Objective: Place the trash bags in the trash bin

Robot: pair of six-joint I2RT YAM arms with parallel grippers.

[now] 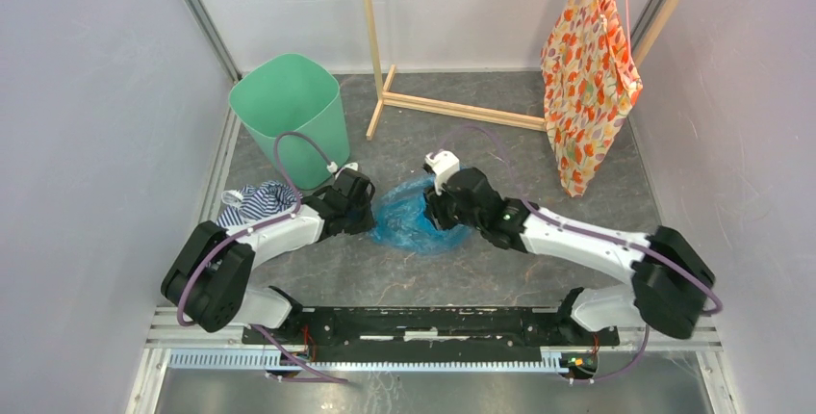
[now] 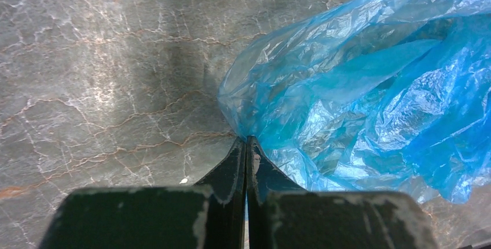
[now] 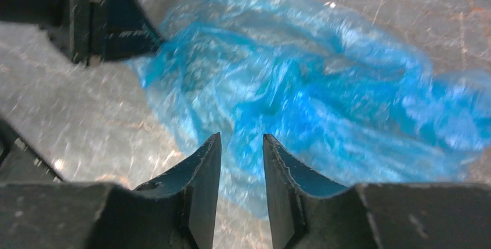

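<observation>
The crinkly light-blue trash bag [image 1: 408, 219] lies crumpled on the floor between my two arms. My left gripper [image 2: 246, 140] is shut on the bag's left edge; the bag [image 2: 370, 92] spreads right of its fingertips. My right gripper [image 3: 242, 139] is open, its fingers a little apart just above the bag [image 3: 301, 92], with nothing between them. The left gripper [image 3: 110, 23] shows at the top left of the right wrist view, at the bag's edge. The mint-green trash bin [image 1: 289, 116] stands upright at the back left, apart from the bag.
A blue-and-white striped cloth [image 1: 255, 202] lies by the left arm, in front of the bin. A wooden stand [image 1: 423, 101] stands at the back. An orange floral fabric [image 1: 587, 77] hangs at the back right. Grey walls close both sides.
</observation>
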